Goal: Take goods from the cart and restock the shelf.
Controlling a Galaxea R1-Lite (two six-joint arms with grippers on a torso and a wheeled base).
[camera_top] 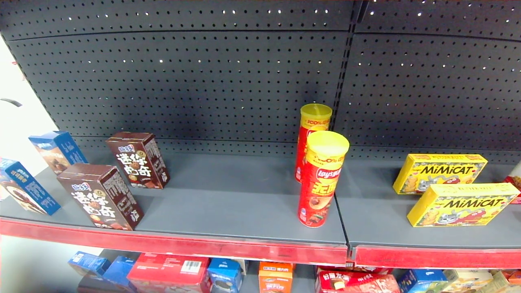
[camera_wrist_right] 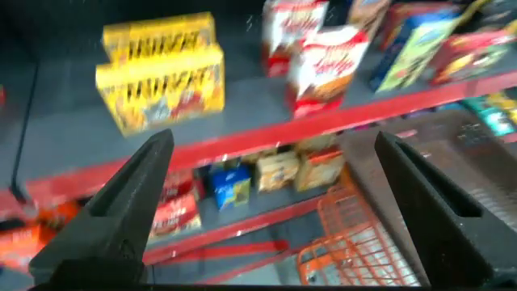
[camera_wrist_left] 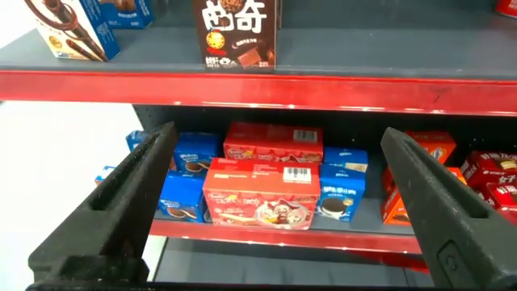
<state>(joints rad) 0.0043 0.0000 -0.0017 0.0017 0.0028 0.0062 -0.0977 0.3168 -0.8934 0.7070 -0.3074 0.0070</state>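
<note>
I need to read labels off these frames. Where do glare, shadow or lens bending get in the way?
Head view: the red shelf edge bows, a lens distortion; the far left is washed out white; light specks dot the pegboard. Left wrist view: white washout beside the blue boxes. Right wrist view: the lower goods sit in the shelf's shadow.
</note>
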